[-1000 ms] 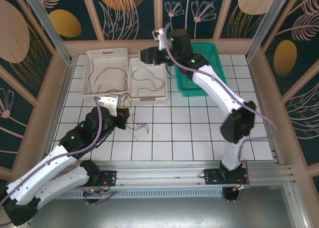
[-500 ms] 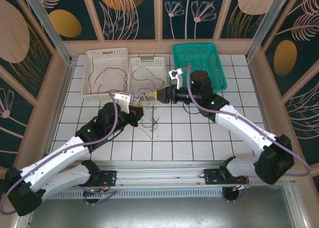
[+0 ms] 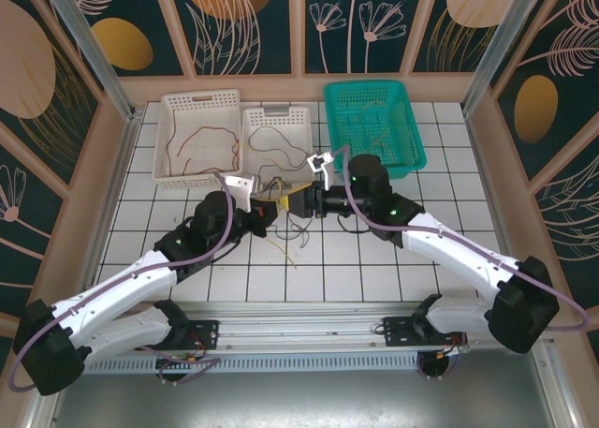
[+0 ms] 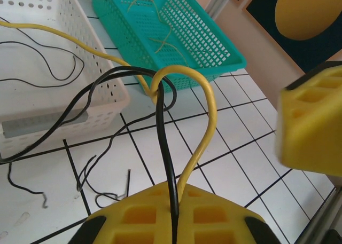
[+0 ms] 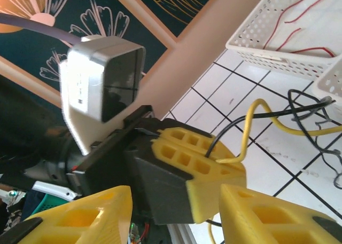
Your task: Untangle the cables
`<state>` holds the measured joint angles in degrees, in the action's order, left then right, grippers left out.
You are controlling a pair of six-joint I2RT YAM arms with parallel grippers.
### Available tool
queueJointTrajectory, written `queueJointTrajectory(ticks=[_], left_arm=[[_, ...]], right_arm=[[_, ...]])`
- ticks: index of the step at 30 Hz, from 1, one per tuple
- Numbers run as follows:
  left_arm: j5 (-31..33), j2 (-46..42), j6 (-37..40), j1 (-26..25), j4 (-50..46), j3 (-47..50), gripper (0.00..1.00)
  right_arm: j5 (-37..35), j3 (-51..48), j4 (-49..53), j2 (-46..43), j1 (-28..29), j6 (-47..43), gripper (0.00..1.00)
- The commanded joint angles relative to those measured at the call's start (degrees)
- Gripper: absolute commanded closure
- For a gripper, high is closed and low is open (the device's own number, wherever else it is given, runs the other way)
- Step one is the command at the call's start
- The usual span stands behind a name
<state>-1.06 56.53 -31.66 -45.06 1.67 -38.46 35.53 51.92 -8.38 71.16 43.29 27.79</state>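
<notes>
Right gripper (image 3: 299,201), spread, has come close to left gripper (image 3: 267,209), which pinches the cables (image 4: 212,108) looping ahead.

We've got the cables (image 4: 210,102) tangled over the table's (image 3: 374,259) middle | yellow one looped upright | black one crossing its neck

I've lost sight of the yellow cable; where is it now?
Left wrist view: the yellow cable loops up from the shut left gripper beside a black cable, by a corner of the white basket.
</notes>
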Motion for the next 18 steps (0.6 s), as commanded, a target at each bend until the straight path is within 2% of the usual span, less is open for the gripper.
queueJointTrajectory(ticks=[1,10,16,18], left_arm=[[-0.7,-0.1,-0.9,-0.6,3.2,0.5,1.00],[-1.3,0.8,-1.0,-1.2,4.1,0.9,1.00],[-2.4,1.7,-1.0,-1.8,4.6,0.9,1.00],[-2.8,1.6,-1.0,-2.0,4.7,1.1,1.00]], right_arm=[[-1.2,0.3,-3.1,1.5,0.5,0.9,0.54],[-2.1,1.6,-3.9,5.3,1.1,1.6,0.59],[-4.4,1.4,-4.9,5.1,1.2,2.3,0.69],[-5.2,1.4,-4.7,5.1,1.2,2.2,0.70]])
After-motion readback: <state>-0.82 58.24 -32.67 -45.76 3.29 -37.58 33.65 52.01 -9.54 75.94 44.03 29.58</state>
